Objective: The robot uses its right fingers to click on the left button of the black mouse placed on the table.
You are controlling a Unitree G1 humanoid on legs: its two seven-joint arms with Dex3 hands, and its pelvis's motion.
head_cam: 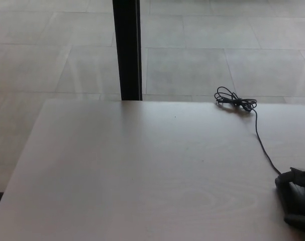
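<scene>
Black on pale wood: the mouse [294,203] lies at the near right corner of the table [142,170], partly cut by the picture's edge, and the right hand [304,201] lies over it. One finger [299,175] rests at the mouse's front, right where the cable [263,143] leaves it; another dark tip shows lower, at the mouse's near side. Hand and mouse blur into one dark mass, so whether the fingers are spread, curled or clasping the body cannot be told. The cable runs away from the fingers to a coiled bundle [235,100] well beyond them, near the table's far edge. The left hand does not show. The likely risk is a press that lands on the cable root or the wrong button, or a slanted push that slides the light mouse sideways instead of clicking it.
</scene>
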